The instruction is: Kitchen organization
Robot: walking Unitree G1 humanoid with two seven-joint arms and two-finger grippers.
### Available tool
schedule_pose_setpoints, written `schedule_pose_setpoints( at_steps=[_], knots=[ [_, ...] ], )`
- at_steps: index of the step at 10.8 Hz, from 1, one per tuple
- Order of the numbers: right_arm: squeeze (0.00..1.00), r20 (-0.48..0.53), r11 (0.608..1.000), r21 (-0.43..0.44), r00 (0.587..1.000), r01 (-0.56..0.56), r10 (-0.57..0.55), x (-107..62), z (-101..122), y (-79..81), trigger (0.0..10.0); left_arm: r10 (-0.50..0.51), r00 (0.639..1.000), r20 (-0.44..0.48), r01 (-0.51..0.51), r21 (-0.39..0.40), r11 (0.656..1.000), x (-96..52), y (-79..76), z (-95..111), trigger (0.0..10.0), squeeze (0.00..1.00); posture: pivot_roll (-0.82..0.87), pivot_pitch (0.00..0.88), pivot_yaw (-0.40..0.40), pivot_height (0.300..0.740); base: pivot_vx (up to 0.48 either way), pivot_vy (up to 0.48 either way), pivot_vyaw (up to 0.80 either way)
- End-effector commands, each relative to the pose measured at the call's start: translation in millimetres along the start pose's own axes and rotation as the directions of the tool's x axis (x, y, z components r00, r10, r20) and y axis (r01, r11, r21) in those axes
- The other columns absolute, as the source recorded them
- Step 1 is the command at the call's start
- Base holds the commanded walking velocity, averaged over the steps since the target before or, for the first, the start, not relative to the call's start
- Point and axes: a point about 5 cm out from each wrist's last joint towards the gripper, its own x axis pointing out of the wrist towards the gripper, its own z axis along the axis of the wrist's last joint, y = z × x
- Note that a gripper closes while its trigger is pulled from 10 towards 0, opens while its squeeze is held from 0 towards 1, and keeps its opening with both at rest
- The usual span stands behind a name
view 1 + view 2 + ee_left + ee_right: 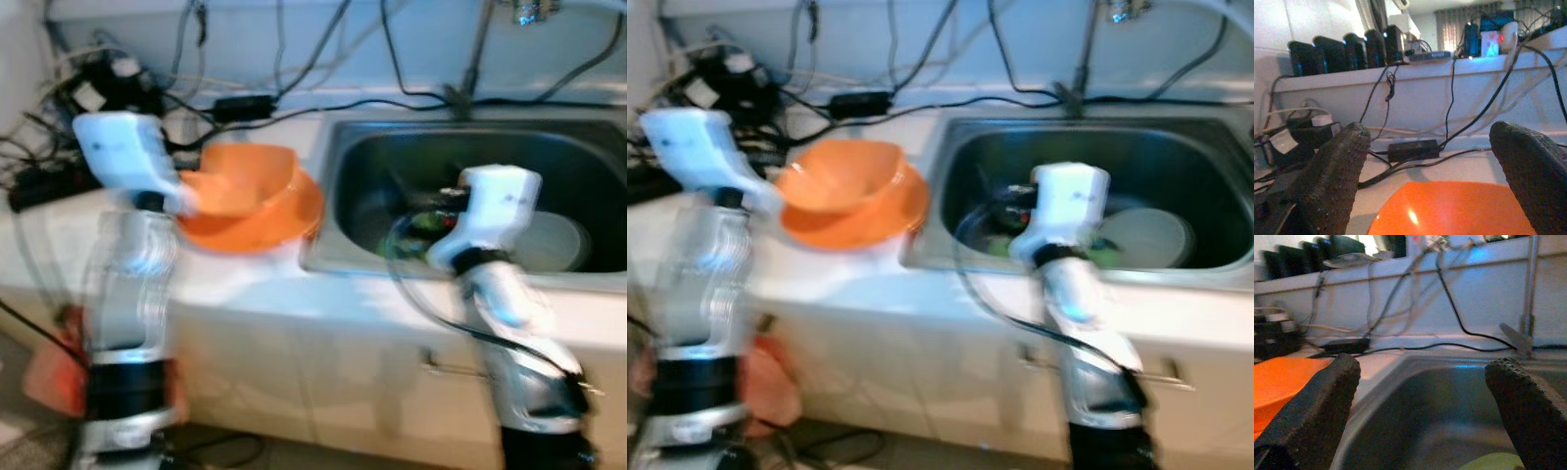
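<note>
- Sitting on the white counter point(245, 284) just left of the sink point(338, 176), an orange bowl point(257, 191) rests on an orange plate point(294, 220); the head views are blurred.
- Inside the steel sink lies a pale round plate point(1151, 235) toward the right, with something green point(1493, 462) near it that I cannot identify.
- Black cables point(294, 103) trail along the far edge of the counter against the white wall, with a black power brick point(1413, 149) and a cluster of plugs and adapters point(98, 83) at the far left.
- A faucet stem point(1530, 289) rises behind the sink, and white cupboard fronts point(323, 377) show below the counter.
- Left arm is raised over the counter's left part, its left pincer point(1435, 181) wide open and holding nothing, pointing toward the far wall.
- The orange bowl lies just beneath and ahead of that pincer, between its two fingers point(1332, 181) in the wrist view; whether they touch it I cannot tell.
- Right arm reaches over the sink's near rim, its right pincer point(1425, 416) also wide open and empty, aimed over the basin toward the far wall, with the orange plate off to its left.
</note>
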Motion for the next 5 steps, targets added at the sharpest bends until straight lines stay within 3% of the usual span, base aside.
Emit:
schedule_pose_setpoints(
  at_steps=[1, 3, 5],
  knots=[
    [0.0, 0.024, 0.999, 0.008, 0.999, -0.032, 0.032, 2.3, 5.8, 10.0, 10.0, 0.03, 1.0, -0.001, -0.03, 0.018, 0.999, -0.6, 10.8, 2.0, 10.0, 0.0, 0.14, 0.034, 0.105, 0.74, 0.0, 0.0, 0.0],
    [0.0, 0.023, 1.0, 0.013, 0.999, -0.028, 0.028, 3.0, 5.7, 9.5, 10.0, 0.014, 1.0, -0.005, -0.014, 0.019, 1.0, -0.8, 7.0, 0.8, 10.0, 0.0, 0.13, 0.033, 0.102, 0.74, 0.0, 0.0, 0.0],
    [0.0, 0.023, 0.999, 0.017, 0.999, -0.027, 0.027, 3.7, 6.0, 9.0, 10.0, -0.01, 1.0, -0.006, 0.011, 0.021, 1.0, -1.7, 0.3, -0.4, 10.0, 0.0, 0.13, 0.03, 0.101, 0.74, 0.0, 0.0, -0.71]
  ],
)
